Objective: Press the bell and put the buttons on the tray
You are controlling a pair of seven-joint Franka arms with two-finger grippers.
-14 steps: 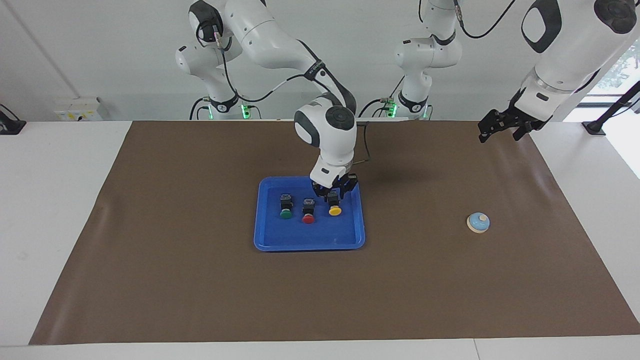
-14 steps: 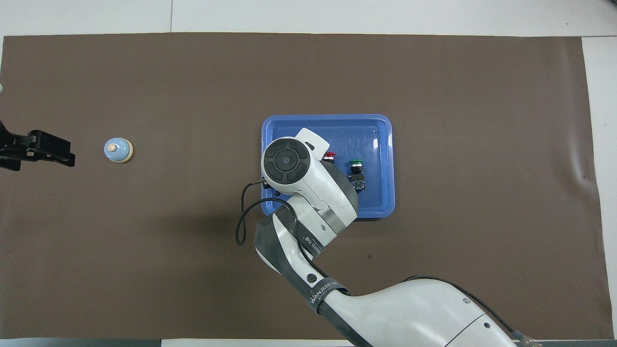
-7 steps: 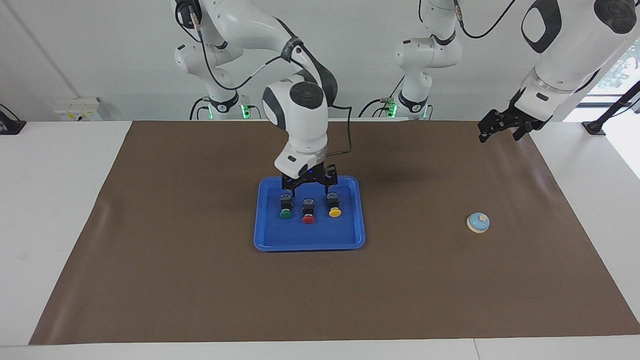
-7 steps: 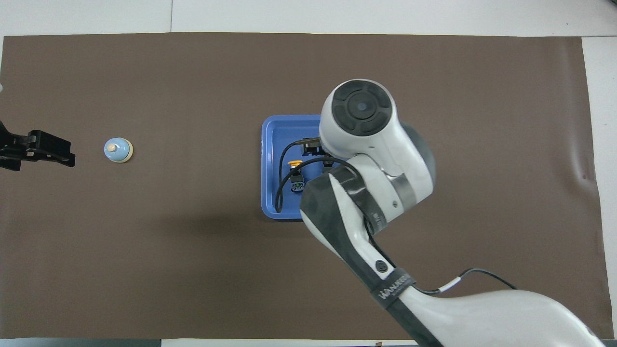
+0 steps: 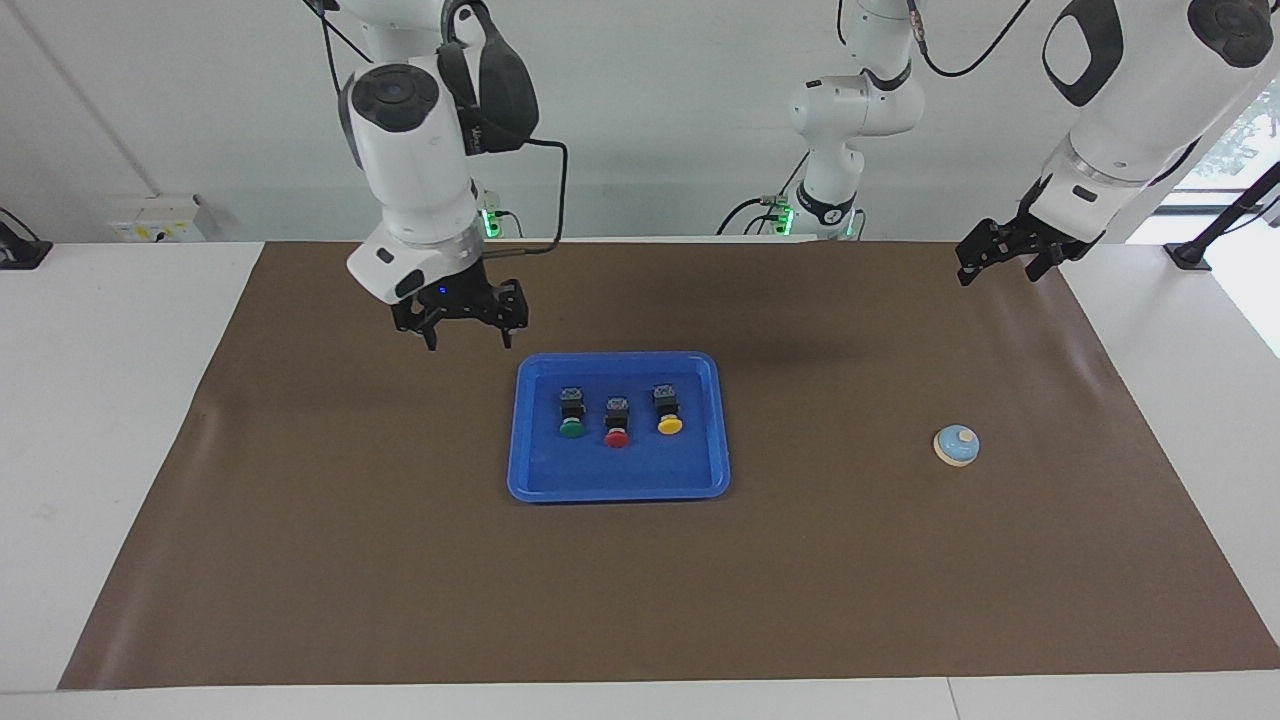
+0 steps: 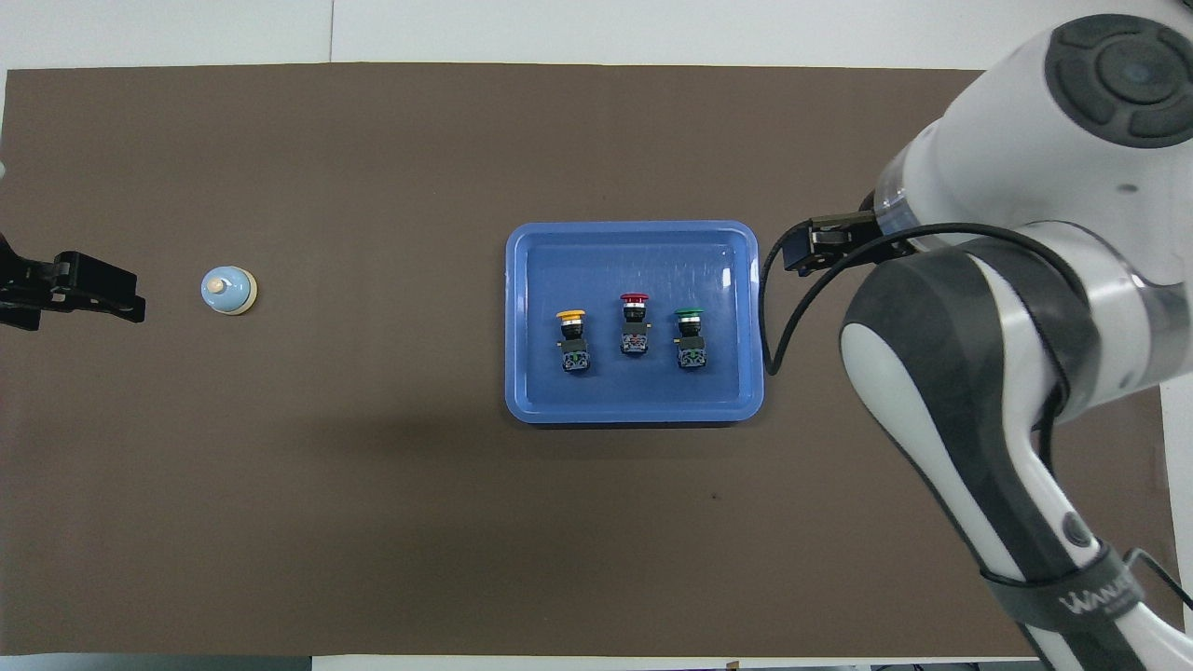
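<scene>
The blue tray (image 5: pixel 620 474) lies mid-mat, also in the overhead view (image 6: pixel 634 256). Three buttons lie in it in a row: green (image 5: pixel 572 414), red (image 5: pixel 617 423), yellow (image 5: pixel 668 411); from overhead they show as yellow (image 6: pixel 571 341), red (image 6: pixel 635 324), green (image 6: pixel 690 338). My right gripper (image 5: pixel 468 338) is open and empty, raised over the mat beside the tray toward the right arm's end; part of it shows overhead (image 6: pixel 822 249). The bell (image 5: pixel 957 445) (image 6: pixel 228 291) stands alone toward the left arm's end. My left gripper (image 5: pixel 1000 265) (image 6: pixel 126 298) waits in the air beside the bell.
A brown mat (image 5: pixel 400 560) covers most of the white table (image 5: pixel 110 400). The right arm's forearm fills the corner of the overhead view (image 6: pixel 1007 373) at its end of the table.
My right gripper let go of the yellow button in the tray, rose, and swung off the tray toward the right arm's end. The left arm has not moved.
</scene>
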